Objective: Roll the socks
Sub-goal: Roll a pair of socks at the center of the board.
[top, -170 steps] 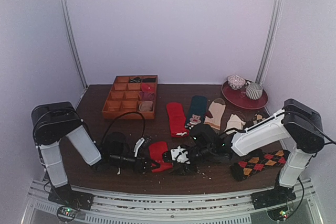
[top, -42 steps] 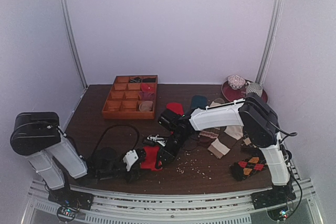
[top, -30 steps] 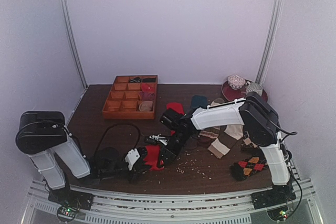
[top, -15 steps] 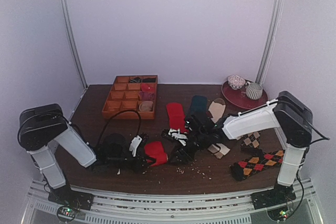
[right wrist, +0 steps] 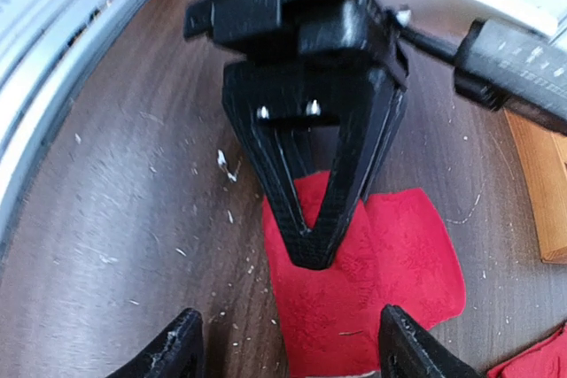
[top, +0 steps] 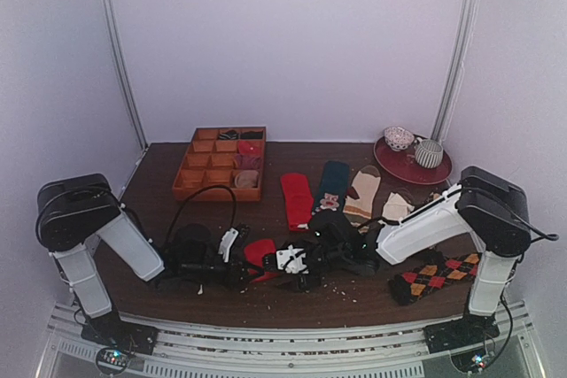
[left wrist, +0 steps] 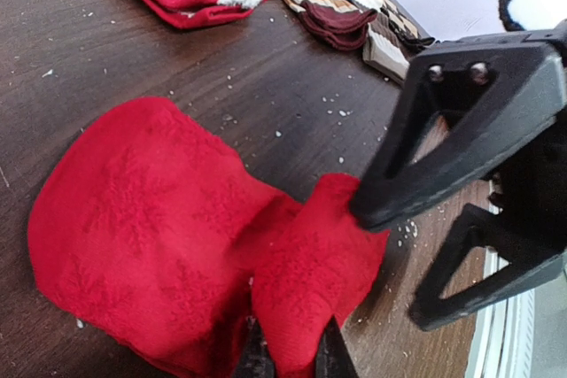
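A red sock (top: 260,251) lies partly folded near the front of the table. In the left wrist view my left gripper (left wrist: 291,362) is shut on a folded flap of this red sock (left wrist: 151,219). My right gripper (top: 289,272) faces it from the right, open, with its fingers (left wrist: 461,121) just over the flap's far edge. The right wrist view shows my right gripper (right wrist: 292,351) wide open astride the red sock (right wrist: 390,254), with nothing pinched. Behind lie a second red sock (top: 297,198), a dark teal sock (top: 332,185), a beige sock (top: 363,192) and an argyle sock (top: 438,273).
A wooden compartment tray (top: 188,181) stands at the back left. A dark red plate (top: 409,168) bearing two cups sits at the back right. White crumbs are scattered over the dark wooden table (top: 159,201) around the red sock. A black cable loops over the left arm.
My right gripper has let go of the red sock and opened. The right arm has swung down low, facing the left gripper. My left gripper stays shut on the sock.
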`<state>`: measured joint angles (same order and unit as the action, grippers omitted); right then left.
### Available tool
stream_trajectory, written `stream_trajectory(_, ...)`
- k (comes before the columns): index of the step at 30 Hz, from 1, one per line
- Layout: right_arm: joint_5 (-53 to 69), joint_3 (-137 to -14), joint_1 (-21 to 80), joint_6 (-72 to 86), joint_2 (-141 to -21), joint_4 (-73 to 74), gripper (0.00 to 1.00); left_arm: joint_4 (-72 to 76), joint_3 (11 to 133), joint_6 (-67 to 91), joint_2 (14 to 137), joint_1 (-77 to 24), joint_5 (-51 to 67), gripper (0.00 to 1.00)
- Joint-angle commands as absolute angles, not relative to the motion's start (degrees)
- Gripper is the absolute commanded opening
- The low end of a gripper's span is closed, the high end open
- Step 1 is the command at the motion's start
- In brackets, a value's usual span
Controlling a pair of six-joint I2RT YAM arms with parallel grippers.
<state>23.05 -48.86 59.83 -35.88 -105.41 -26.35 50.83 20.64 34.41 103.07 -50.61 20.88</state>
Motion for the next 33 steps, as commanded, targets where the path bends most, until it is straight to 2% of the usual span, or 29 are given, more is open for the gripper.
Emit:
stream_trajectory(1,19.18,-51.24,60.34,-40.68,-108.24,-26.4,0.67,23.27,16.19,35.95,108.02,-51.33,22.09,0.0)
stream_trajectory(7,15.61,-51.9,60.43,-41.22,-110.87,-26.76,0.65,23.64,16.08,35.93,108.18,-51.34,22.58,0.0)
stream_trajectory(12,13.44,-53.12,60.38,-40.8,-112.92,-25.84,0.56,24.13,15.88,35.71,108.11,-51.34,23.22,0.0)
stream_trajectory(16,11.57,-54.68,60.38,-40.18,-114.29,-22.68,0.39,24.34,15.73,35.73,108.02,-51.33,23.46,0.0)
stream_trajectory(20,12.71,-57.3,60.39,-37.69,-115.56,-15.87,0.26,24.34,15.42,34.99,106.46,-51.33,22.22,0.0)
stream_trajectory(21,14.07,-58.35,60.36,-36.31,-115.7,-13.56,0.25,24.22,15.2,34.42,105.27,-51.39,21.14,0.06)
stream_trajectory(23,16.89,-60.61,60.32,-33.38,-116.07,-8.15,0.24,23.59,15.0,32.66,100.46,-51.46,17.81,0.35)
stream_trajectory(24,18.19,-61.76,60.3,-31.51,-116.23,-5.11,0.23,22.68,15.09,30.94,97.72,-51.42,16.1,0.45)
stream_trajectory(26,20.16,-65.14,60.27,-27.24,-116.89,1.68,0.23,21.36,15.0,28.89,90.84,-51.69,12.02,0.56)
stream_trajectory(28,22.77,-67.97,60.08,-23.71,-117.77,7.74,0.24,20.63,14.08,27.43,82.59,-51.76,7.39,0.63)
stream_trajectory(33,31.54,-75.03,57.95,-15.71,-122.52,22.05,0.24,24.01,7.69,22.5,62.88,-56.47,-5.26,0.65)
